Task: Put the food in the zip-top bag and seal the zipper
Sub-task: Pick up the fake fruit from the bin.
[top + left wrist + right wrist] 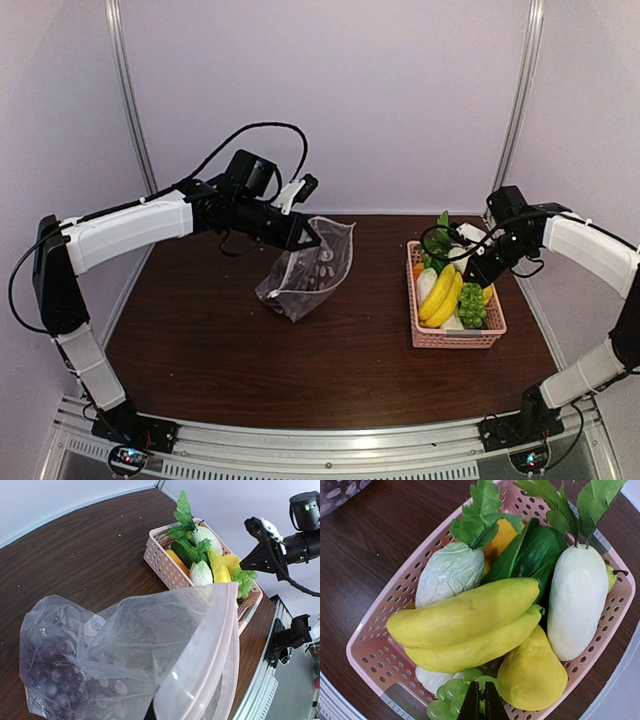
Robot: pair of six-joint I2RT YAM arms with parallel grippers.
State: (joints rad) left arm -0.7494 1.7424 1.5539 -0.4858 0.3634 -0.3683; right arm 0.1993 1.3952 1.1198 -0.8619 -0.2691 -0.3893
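My left gripper is shut on the upper edge of the clear zip-top bag and holds it up above the table. In the left wrist view the bag covers my fingers. Purple grapes lie in its bottom, and the pale zipper runs along its mouth. The rest of the food fills the pink basket: yellow bananas, a lemon, a white radish and leafy greens. My right gripper is down in the basket's near corner, shut on the green grapes.
The pink basket stands on the right of the brown table, near its right edge. A pale cabbage lies at the basket's left side. Bare tabletop lies between bag and basket and in front of both.
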